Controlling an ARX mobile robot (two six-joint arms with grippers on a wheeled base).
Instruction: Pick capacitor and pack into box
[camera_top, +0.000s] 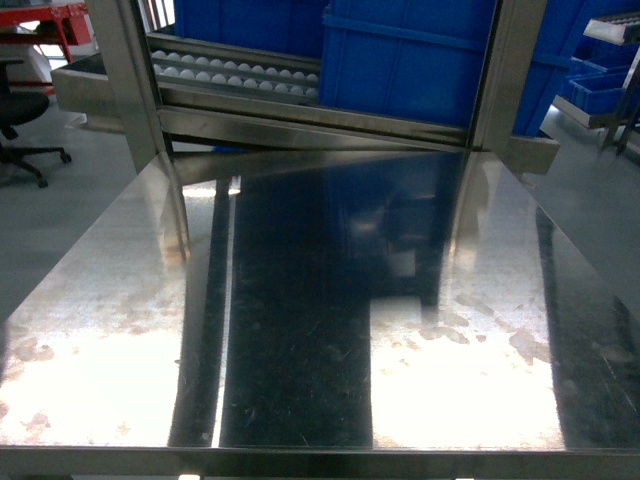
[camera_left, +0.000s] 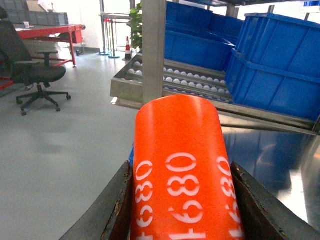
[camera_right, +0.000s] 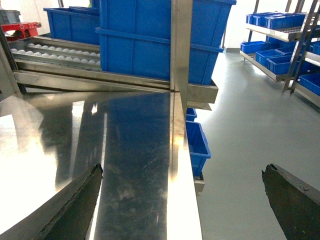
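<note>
In the left wrist view an orange cylindrical capacitor (camera_left: 180, 165) printed with white "680" digits fills the space between the dark fingers (camera_left: 117, 210) of my left gripper (camera_left: 181, 200), which is shut on it. It points toward the conveyor rack, held over the floor at the table's left side. My right gripper (camera_right: 182, 192) stands open above the right edge of the steel table (camera_right: 130, 165), with nothing between its fingers (camera_right: 80, 200). The box is out of view. Neither gripper shows in the head view.
A shiny steel table (camera_top: 300, 330) fills the head view. Behind it runs a roller conveyor rack (camera_top: 240, 75) with big blue bins (camera_top: 410, 55). Small blue bins (camera_right: 197, 145) sit on the floor right of the table. An office chair (camera_left: 30, 75) stands far left.
</note>
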